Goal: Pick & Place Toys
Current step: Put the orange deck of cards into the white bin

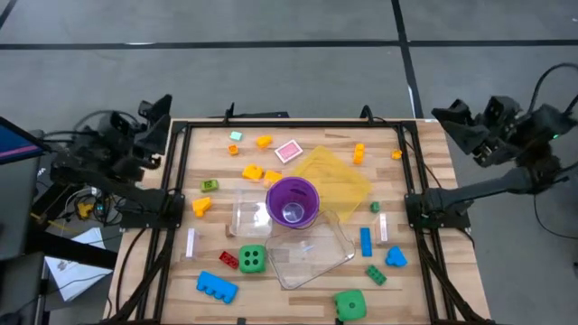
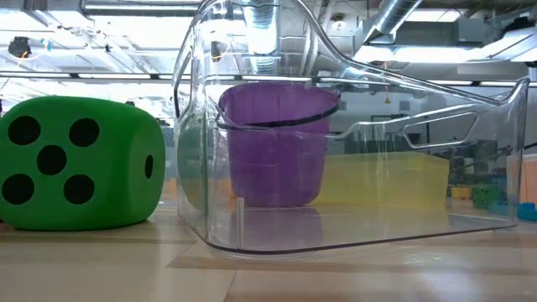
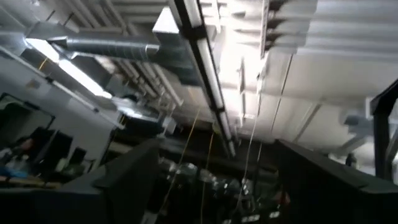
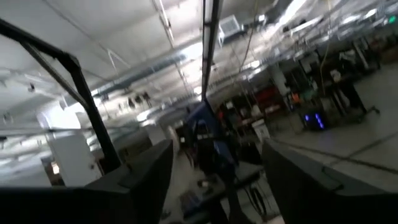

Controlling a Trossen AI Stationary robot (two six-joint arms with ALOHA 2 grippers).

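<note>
On the slatted wooden worktop [image 1: 424,153], glossy plastic bricks [image 1: 216,286] in blue, orange, red and green lie scattered around a round purple cup [image 1: 293,202], clear rounded tubs [image 1: 312,253] and a translucent yellow tray [image 1: 336,173]. Two green black-dotted dice [image 1: 252,259] sit toward the near edge. Left hand [image 1: 155,113] and right hand [image 1: 445,117] are raised off the far corners, fingers parted, empty.
</note>
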